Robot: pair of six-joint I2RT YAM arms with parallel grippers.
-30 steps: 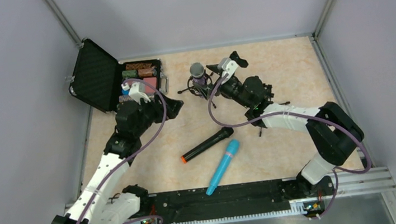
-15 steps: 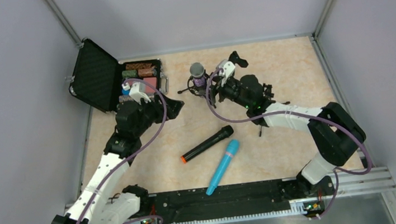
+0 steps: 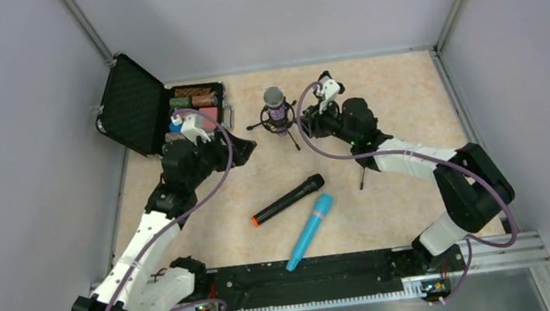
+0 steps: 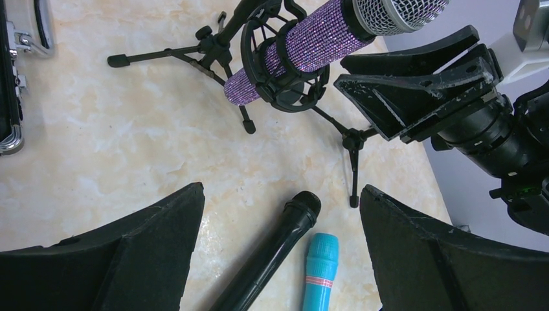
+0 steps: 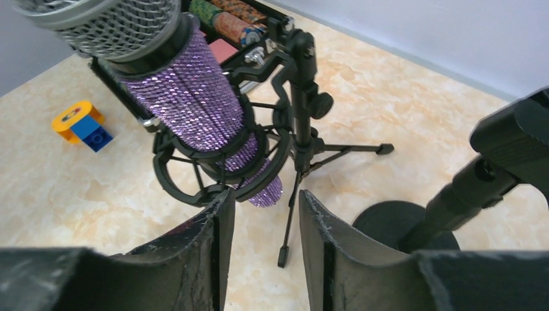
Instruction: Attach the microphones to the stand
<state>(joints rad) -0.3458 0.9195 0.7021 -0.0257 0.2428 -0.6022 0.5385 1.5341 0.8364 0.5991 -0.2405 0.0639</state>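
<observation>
top view: the table [image 3: 407,109] is shut in by walls [image 3: 279,14] at left, back and right. its right half holds more stands beneath the right arm. we count two arms, the left arm [image 3: 148,232] and the right arm [image 3: 413,159], one open case [image 3: 133,105] at back left, and three microphones. the purple microphone [image 3: 276,107] sits tilted in the ring of the stand [image 3: 284,127] at the back. the black microphone [image 3: 289,199] and the blue microphone [image 3: 310,230] lie near each other, apart, mid-table.

left wrist view: the left end effector [image 4: 280,191] is spread wide and holds nothing. the bottom edge cuts off both loose microphones.

right wrist view: the right end effector [image 5: 262,194] shows only a narrow gap and grips nothing. it is just below the purple microphone, whose mesh head is cut off at the top. a dark round base at right is hard to make out.
</observation>
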